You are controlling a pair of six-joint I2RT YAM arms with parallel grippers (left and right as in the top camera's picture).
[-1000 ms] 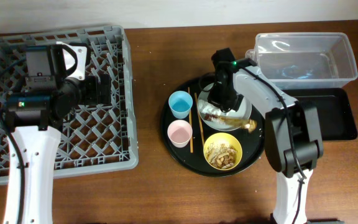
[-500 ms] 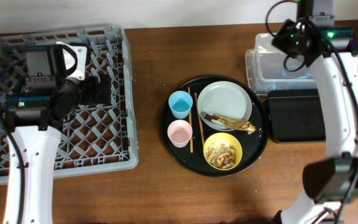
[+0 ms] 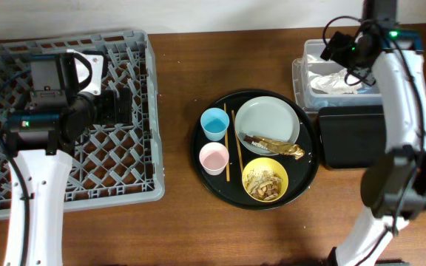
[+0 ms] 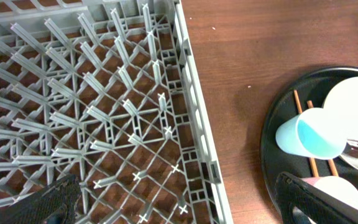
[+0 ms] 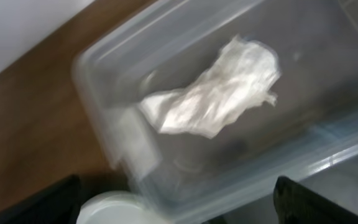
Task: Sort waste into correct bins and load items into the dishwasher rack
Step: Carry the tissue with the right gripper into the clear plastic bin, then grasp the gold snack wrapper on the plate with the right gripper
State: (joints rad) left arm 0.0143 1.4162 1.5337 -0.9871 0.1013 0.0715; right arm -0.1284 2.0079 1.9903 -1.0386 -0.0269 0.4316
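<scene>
A crumpled white tissue [image 5: 216, 93] lies inside the clear tub [image 3: 302, 74], also visible from overhead [image 3: 333, 83]. My right gripper [image 3: 344, 55] hovers above it, open and empty [image 5: 179, 211]. On the round black tray [image 3: 224, 188] sit the grey plate [image 3: 268, 118] with the brown-and-gold wrapper [image 3: 272, 143], a yellow bowl [image 3: 265, 179] holding food scraps, a blue cup [image 3: 214, 123], a pink cup [image 3: 214, 158] and the chopsticks [image 3: 237, 148]. My left gripper [image 3: 117, 107] hangs open over the grey dishwasher rack [image 3: 72, 170], nothing between its fingers [image 4: 179, 208].
The shallow black rectangular tray [image 3: 353, 137] sits just in front of the clear tub, right of the round tray. Bare wooden table separates the rack's right wall [image 4: 194, 124] from the round tray [image 4: 272, 137]. The right wrist view is blurred.
My right arm swung from the plate up to the clear tub with the tissue, then opened. The tissue now lies in the tub. The left arm has not moved.
</scene>
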